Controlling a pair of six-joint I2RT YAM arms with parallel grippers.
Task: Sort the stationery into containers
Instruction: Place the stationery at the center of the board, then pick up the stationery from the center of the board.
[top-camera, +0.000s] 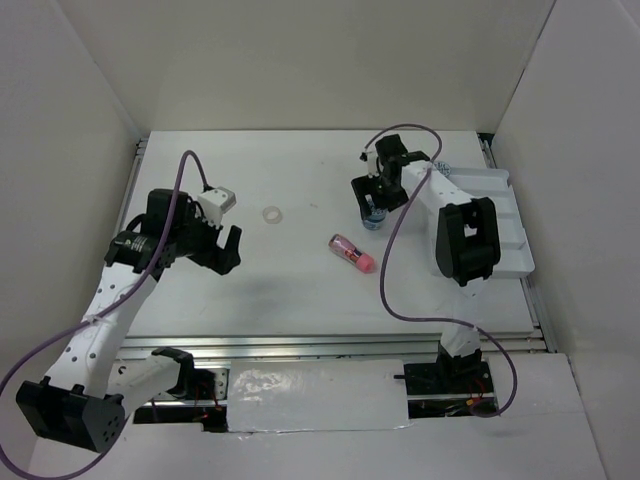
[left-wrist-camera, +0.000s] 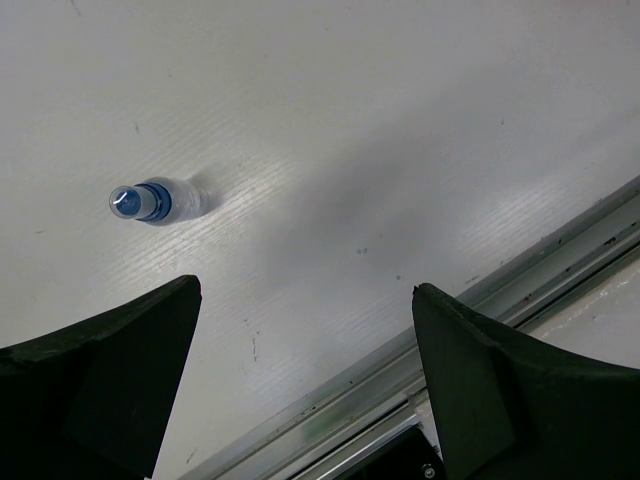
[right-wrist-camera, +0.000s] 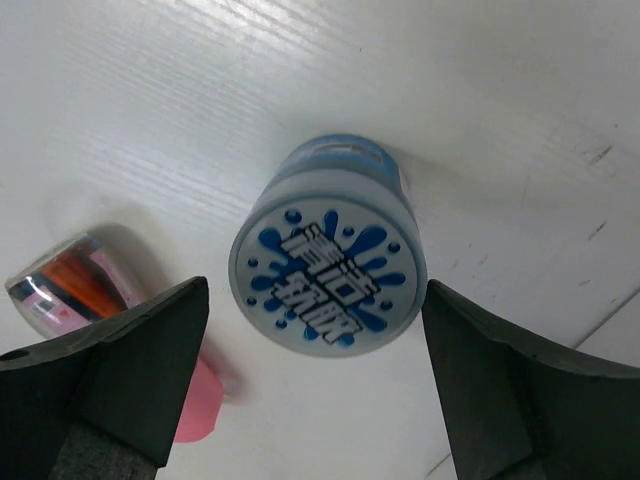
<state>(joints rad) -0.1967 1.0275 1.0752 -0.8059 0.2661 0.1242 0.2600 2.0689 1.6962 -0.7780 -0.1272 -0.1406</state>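
A round blue pot (right-wrist-camera: 328, 260) with a splash-pattern lid stands upright on the table between the fingers of my right gripper (right-wrist-camera: 315, 290), which is open with a gap on each side. From above, that gripper (top-camera: 375, 205) hangs over the pot (top-camera: 373, 220). The pink tube (top-camera: 352, 254) lies just left of it, and shows in the right wrist view too as a pink tube (right-wrist-camera: 85, 285). A translucent ring (top-camera: 272, 214) lies mid-table. My left gripper (top-camera: 228, 250) is open and empty. The left wrist view shows a tiny blue-capped bottle (left-wrist-camera: 155, 200) ahead of that gripper (left-wrist-camera: 305, 295). The white tray (top-camera: 500, 182) sits far right.
My right arm's forearm (top-camera: 465, 235) covers much of the tray. A metal rail (left-wrist-camera: 500, 290) runs along the table's near edge, close to my left fingers. White walls enclose the table on three sides. Purple cables loop from both arms.
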